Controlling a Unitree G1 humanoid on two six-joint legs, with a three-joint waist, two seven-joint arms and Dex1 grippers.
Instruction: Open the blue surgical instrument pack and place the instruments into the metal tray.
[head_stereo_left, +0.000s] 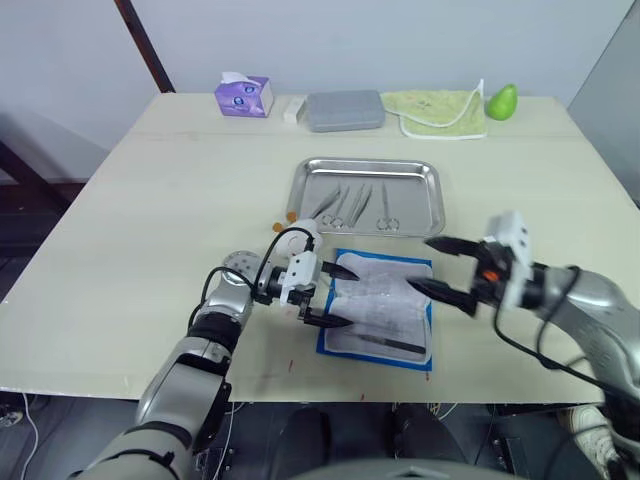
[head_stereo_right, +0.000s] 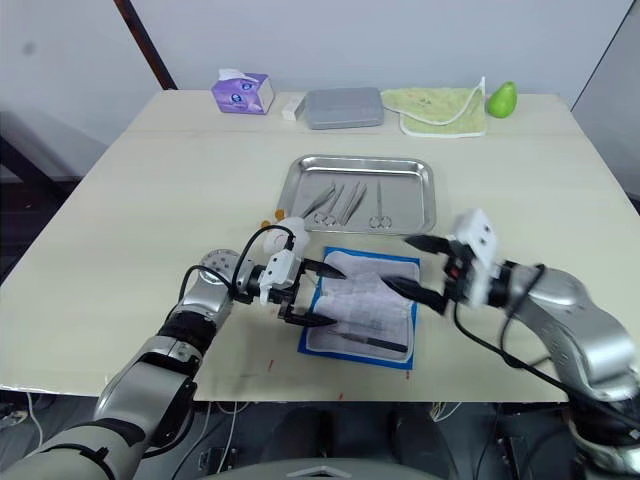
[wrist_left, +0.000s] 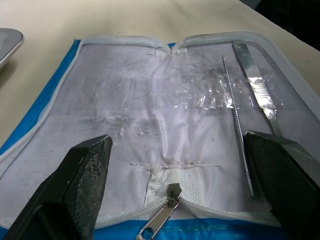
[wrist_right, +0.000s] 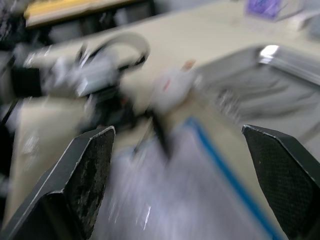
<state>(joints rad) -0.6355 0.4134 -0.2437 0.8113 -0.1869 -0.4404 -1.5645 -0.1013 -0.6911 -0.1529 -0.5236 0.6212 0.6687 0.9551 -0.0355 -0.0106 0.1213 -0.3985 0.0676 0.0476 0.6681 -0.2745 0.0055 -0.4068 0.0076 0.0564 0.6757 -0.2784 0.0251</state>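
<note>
Pack (head_stereo_left: 380, 308): blue, unzipped and lying flat with the pale lining up, on the near part of the worktop (head_stereo_left: 150, 200), just in front of the tray (head_stereo_left: 368, 194).

Instruments, in tray (head_stereo_left: 355, 205): several slim silvery tools, lying near the tray's middle.

Instruments, still in pack (wrist_left: 242, 110): two that I can make out in the left wrist view, a thin probe-like rod and a flat-handled blade-like tool, side by side under a clear strip on one half of the lining. A dark slim tool (head_stereo_left: 385, 343) also lies along the pack's near edge.

Left pincer (head_stereo_left: 335, 295): fingers apart, empty, poised at the pack's left edge; one finger over the lining, the other low at the near-left corner. The remaining tools lie toward the pack's near half from it, beside its right finger in the wrist view.

Right pincer (head_stereo_left: 440, 270): fingers apart, empty, hovering at the pack's right edge, near the tray's near-right corner.

Step in hand, my reading: lifting out the remaining tools. I would bring one finger down on each side of a single handle, close across its width, then draw it out along its length from under the strip so the lining does not come up with it.

Risk: catching two tools at once.
</note>
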